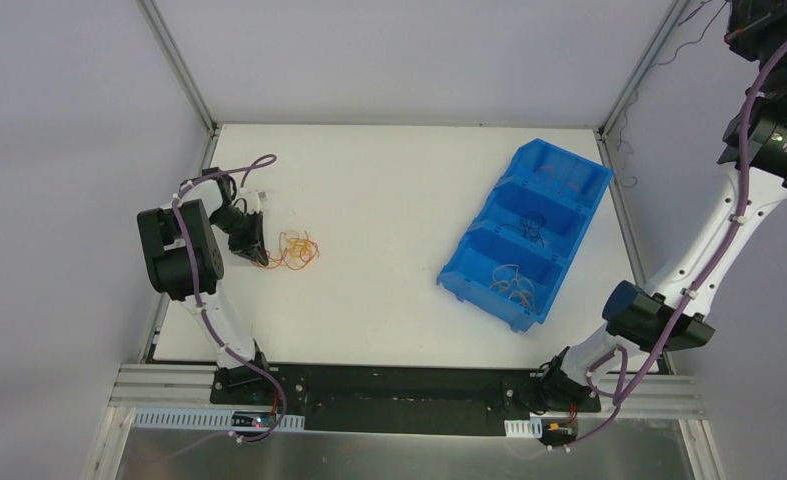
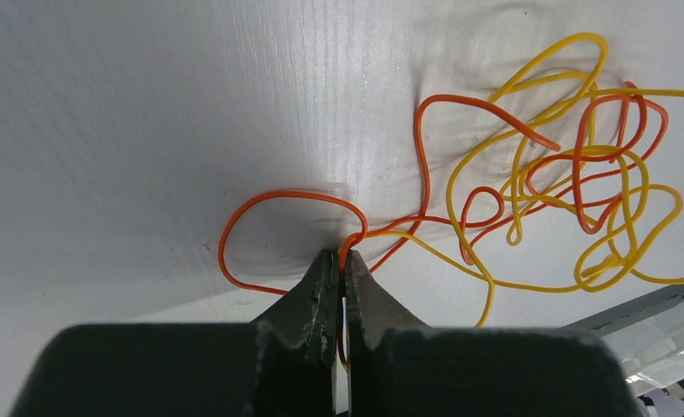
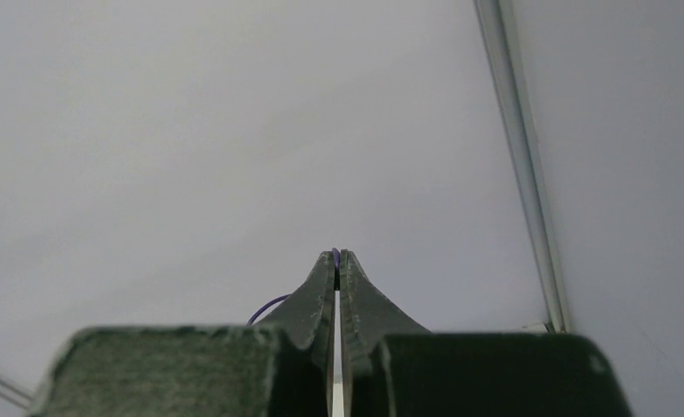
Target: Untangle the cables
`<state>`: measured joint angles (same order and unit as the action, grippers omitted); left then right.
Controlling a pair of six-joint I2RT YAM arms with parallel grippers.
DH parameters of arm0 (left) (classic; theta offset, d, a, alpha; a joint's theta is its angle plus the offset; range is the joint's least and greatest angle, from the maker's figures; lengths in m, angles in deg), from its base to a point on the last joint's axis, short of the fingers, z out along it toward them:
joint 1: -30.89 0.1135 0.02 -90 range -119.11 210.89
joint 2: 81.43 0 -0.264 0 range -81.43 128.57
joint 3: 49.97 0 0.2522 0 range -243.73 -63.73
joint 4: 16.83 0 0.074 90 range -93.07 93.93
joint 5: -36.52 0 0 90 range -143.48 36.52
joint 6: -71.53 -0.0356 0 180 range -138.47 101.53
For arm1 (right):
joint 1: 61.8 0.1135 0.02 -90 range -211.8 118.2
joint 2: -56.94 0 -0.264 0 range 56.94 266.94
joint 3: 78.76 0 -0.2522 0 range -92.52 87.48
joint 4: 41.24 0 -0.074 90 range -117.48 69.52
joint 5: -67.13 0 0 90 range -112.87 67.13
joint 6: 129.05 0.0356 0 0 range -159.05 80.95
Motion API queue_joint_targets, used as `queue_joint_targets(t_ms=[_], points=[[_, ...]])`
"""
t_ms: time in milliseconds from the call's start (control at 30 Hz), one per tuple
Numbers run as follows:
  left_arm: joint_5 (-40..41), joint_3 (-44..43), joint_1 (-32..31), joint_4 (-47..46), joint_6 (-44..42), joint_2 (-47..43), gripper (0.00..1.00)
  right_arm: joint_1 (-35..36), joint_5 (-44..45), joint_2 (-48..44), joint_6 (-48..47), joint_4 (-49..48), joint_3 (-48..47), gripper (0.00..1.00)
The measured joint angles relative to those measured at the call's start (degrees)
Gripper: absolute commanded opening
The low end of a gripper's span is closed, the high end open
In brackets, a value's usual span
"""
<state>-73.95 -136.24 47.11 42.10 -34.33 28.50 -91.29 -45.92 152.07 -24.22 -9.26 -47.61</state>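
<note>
A small tangle of thin orange and yellow cables (image 1: 295,250) lies on the white table at the left; in the left wrist view it spreads to the upper right (image 2: 573,187). My left gripper (image 1: 258,254) is down at the tangle's left edge, shut on an orange cable (image 2: 290,196) that loops out from the fingertips (image 2: 342,257). My right gripper (image 3: 337,254) is raised in the air against the grey wall, far from the table, shut on a thin purple cable (image 3: 267,307) that curls out to the left of the fingers.
A blue bin (image 1: 481,298) with three compartments lies slanted on the right half of the table, with a few thin wires in each compartment. Metal frame posts stand at the table's back corners (image 1: 209,128).
</note>
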Motion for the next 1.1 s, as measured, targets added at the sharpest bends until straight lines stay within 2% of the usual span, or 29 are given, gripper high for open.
queue_joint_targets(t_ms=[533, 1100], points=[[-1.8, -0.2, 0.0, 0.2, 0.3, 0.2, 0.00, 0.1, -9.4, -3.7, 12.2, -9.8, 0.0, 0.00], [-1.8, -0.3, 0.0, 0.2, 0.2, 0.3, 0.00, 0.7, -6.4, -4.3, 19.8, -18.3, -6.4, 0.00]])
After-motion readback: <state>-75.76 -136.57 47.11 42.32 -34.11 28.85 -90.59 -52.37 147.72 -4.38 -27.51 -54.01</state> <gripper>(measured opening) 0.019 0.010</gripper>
